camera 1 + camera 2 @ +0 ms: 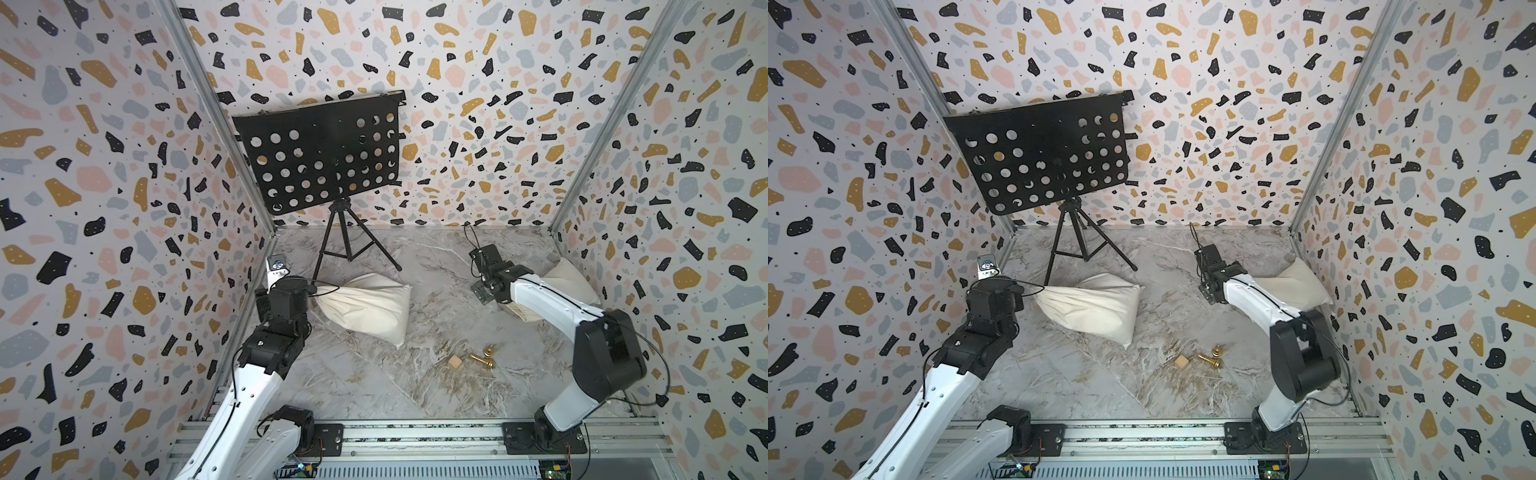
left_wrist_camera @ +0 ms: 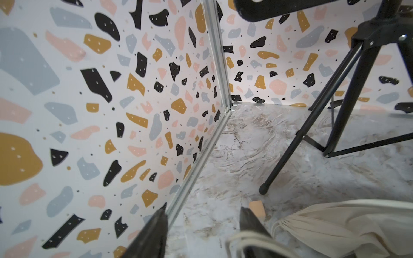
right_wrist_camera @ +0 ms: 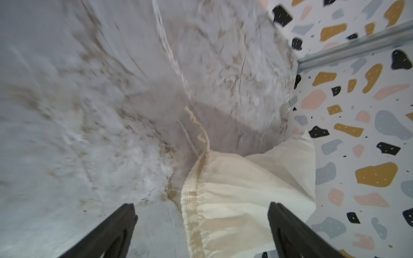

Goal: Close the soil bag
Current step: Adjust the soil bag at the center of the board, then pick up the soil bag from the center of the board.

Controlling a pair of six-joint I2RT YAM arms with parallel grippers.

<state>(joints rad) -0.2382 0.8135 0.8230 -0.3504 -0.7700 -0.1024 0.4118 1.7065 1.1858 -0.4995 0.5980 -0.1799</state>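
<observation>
Up close, your left end effector (image 2: 203, 210) has jaws parted, a drawstring (image 2: 233, 237) looped against one finger, beside the gathered neck of the soil bag (image 1: 365, 309) lying centre-left on the surface (image 1: 415, 374). Your right end effector (image 3: 201, 214) gapes wide over a second cream bag (image 3: 245, 189) by the wall (image 3: 357, 134).

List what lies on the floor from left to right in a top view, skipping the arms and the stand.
Cream drawstring bag → wooden cube → two small brass pieces → second cream bag against the wall, partly behind the right arm.
</observation>
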